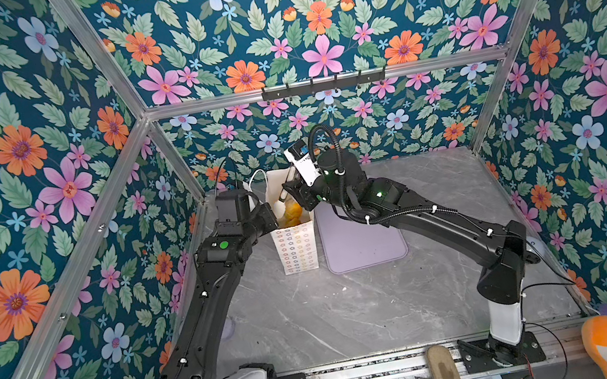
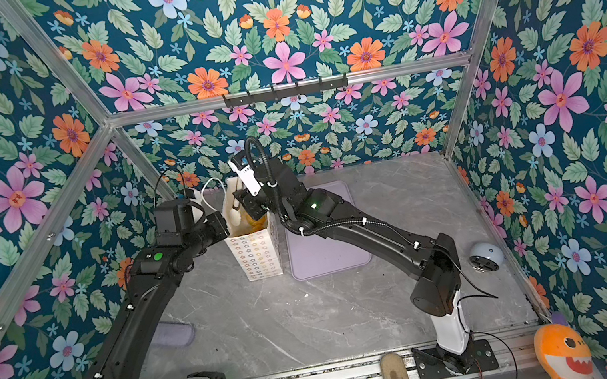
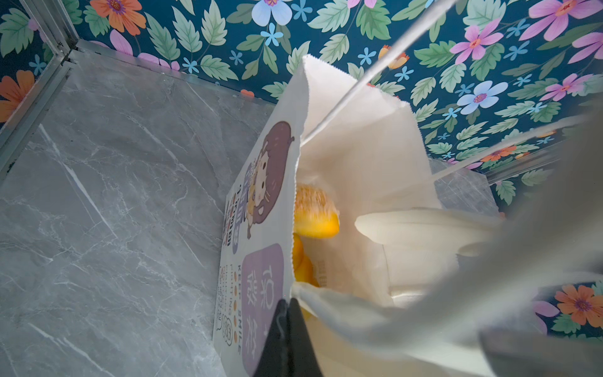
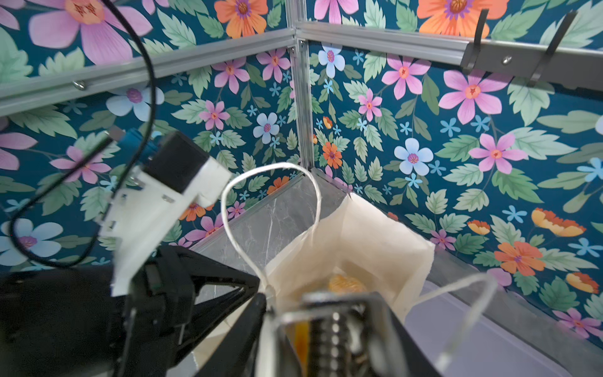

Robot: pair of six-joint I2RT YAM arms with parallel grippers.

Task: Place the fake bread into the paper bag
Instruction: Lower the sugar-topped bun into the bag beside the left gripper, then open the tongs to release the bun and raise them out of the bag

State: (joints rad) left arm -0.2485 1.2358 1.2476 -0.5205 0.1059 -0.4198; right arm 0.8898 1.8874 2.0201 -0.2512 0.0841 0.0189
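Note:
The white paper bag [image 1: 297, 247] [image 2: 256, 255] stands upright at the back left of the grey marble table, its mouth open. My left gripper [image 1: 273, 213] [image 3: 288, 303] is shut on the bag's left rim. My right gripper [image 1: 288, 187] [image 2: 240, 198] [image 4: 323, 302] hangs in the bag's mouth. Fake bread [image 1: 292, 213] [image 2: 254, 220] [image 4: 346, 283] lies inside the bag. In the left wrist view a seeded orange piece [image 3: 315, 212] is blurred, with more orange pieces [image 3: 301, 267] under it.
A lilac mat [image 1: 362, 245] [image 2: 326, 256] lies flat right of the bag, partly under my right arm. A grey-blue round object [image 2: 485, 256] sits near the right wall. A lilac item [image 2: 173, 333] lies by my left arm. A black hook rail [image 1: 323, 83] is on the back wall.

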